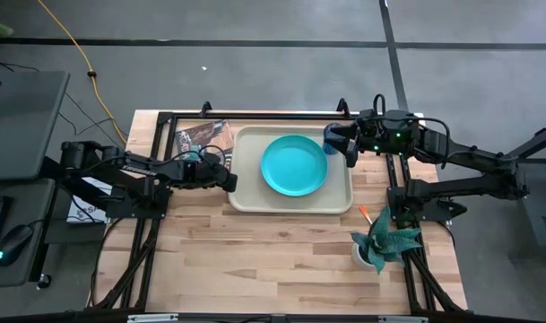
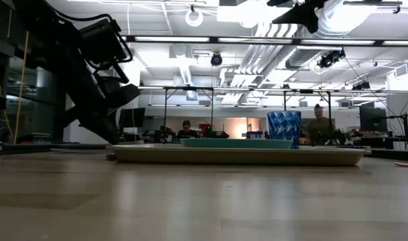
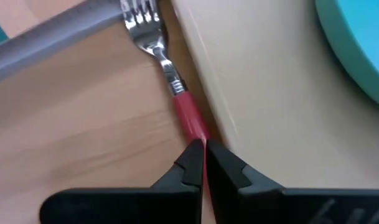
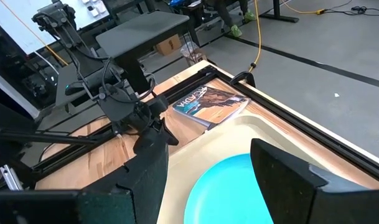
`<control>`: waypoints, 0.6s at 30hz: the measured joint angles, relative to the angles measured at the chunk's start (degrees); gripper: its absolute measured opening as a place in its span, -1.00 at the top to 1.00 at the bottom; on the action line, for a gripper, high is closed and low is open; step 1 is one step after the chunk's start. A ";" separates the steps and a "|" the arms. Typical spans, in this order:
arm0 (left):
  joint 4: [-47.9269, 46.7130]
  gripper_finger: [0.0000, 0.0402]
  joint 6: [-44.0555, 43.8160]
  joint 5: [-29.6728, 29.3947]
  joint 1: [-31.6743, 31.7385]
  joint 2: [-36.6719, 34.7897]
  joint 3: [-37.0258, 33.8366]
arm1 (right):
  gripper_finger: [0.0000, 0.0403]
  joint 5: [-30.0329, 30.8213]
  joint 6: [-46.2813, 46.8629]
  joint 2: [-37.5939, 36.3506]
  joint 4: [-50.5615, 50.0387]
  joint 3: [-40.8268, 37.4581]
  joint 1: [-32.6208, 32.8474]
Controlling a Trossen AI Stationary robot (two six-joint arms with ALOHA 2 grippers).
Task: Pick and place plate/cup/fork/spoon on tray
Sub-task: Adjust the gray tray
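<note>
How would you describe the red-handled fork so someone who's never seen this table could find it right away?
Start at the large beige rectangular plastic tray holding the round turquoise plastic plate. Along the tray's outer edge on the left arm's side, on the wooden tabletop, lies the small fork with a red handle and silver tines. It alone sits between the shut fingers of the left gripper.

I am making out lettering on the brown printed booklet (image 4: 211, 103) lying beside my tray (image 4: 251, 134); its cover title seems to be reading "ARCADIA", though I cannot be sure.
</note>
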 joint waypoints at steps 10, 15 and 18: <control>2.44 1.00 -0.06 2.16 -0.87 2.61 0.00 | -0.09 -0.04 0.00 0.00 -0.51 0.00 0.00; 4.68 1.00 -0.15 3.00 -0.86 4.22 0.49 | -0.09 -0.07 0.00 0.00 -0.49 0.00 -0.01; 5.25 1.00 -0.13 3.08 -1.06 4.87 1.49 | -0.09 -0.09 0.00 0.00 -0.51 0.00 0.00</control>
